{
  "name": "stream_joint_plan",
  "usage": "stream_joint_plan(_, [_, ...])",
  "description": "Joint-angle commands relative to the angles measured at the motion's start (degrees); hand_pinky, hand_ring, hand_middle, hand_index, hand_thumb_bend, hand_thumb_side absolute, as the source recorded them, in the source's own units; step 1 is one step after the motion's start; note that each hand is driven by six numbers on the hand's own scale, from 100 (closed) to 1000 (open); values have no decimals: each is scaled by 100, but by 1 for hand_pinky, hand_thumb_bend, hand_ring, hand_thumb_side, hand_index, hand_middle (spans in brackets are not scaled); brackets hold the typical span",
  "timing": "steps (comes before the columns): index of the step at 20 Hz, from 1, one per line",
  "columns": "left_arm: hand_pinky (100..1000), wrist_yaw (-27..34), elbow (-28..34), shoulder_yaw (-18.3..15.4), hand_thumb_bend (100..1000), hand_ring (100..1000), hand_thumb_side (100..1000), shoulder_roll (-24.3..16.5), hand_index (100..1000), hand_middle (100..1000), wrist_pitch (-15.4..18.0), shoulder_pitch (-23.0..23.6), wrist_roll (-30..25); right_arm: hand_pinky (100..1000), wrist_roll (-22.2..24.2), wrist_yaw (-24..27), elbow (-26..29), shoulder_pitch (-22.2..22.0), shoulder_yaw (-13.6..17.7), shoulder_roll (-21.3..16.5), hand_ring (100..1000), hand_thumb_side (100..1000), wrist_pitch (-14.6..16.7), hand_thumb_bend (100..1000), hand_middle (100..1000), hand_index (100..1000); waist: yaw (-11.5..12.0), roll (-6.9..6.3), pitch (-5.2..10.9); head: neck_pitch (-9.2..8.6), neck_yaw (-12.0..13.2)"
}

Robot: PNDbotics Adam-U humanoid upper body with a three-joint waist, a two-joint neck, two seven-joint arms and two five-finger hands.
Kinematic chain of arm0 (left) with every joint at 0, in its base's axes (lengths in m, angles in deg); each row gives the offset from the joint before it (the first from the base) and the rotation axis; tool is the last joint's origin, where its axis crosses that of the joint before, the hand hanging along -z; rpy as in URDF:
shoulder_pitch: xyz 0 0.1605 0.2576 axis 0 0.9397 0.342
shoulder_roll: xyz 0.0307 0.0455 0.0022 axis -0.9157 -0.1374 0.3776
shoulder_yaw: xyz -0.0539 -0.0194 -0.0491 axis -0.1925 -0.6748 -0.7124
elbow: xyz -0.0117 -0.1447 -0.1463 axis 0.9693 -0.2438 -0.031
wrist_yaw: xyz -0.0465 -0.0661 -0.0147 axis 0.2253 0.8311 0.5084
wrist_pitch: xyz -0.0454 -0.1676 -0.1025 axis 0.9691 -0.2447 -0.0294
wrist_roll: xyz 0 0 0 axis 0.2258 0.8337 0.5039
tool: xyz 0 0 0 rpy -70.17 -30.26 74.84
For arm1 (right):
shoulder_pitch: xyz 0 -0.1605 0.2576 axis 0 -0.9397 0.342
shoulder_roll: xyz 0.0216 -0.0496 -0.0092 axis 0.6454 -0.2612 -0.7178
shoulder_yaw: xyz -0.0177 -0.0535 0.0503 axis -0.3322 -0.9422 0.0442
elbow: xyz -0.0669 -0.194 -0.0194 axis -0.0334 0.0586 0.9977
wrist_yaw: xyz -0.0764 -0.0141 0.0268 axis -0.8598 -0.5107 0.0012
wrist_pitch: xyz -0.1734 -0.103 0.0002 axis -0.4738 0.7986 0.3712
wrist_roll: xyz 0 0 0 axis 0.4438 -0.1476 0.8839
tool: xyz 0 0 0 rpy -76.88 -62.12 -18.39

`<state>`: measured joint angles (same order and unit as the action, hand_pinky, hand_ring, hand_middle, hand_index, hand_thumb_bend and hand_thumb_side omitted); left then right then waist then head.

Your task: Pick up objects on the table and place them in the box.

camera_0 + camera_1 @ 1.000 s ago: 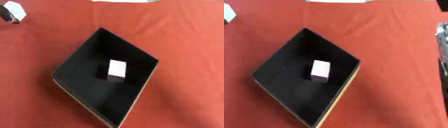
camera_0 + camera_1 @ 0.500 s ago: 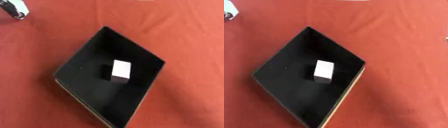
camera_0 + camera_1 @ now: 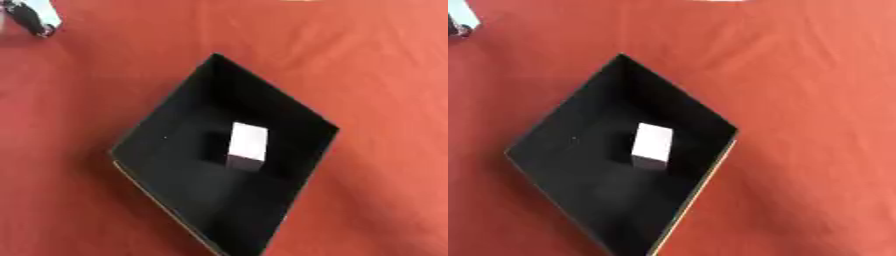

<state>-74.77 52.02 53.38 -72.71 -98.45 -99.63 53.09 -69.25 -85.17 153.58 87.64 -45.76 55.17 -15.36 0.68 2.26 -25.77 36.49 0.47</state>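
Block [image 3: 248, 145]: one, white, rectangular, lying flat on the floor of the box, near its middle, apart from all four walls.

Box [image 3: 289, 105]: one, black, open-topped, shallow, set cornerwise so it reads as a diamond; pale edge visible along its lower rim.

Worktop [image 3: 376, 65]: covered in red cloth, lightly creased, bearing the box.


My hands: only part of the left shows, at the far left corner of both views, so I cannot tell their state.
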Motion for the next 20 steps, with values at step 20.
stream_joint_plan(20, [496,-12,1,-26,450,700,100,-253,898,824,-96,-368,-664,808,-5,139,94,177,25,-307,668,702,-72,100,578,800,-132,-52,-124,-300,154])
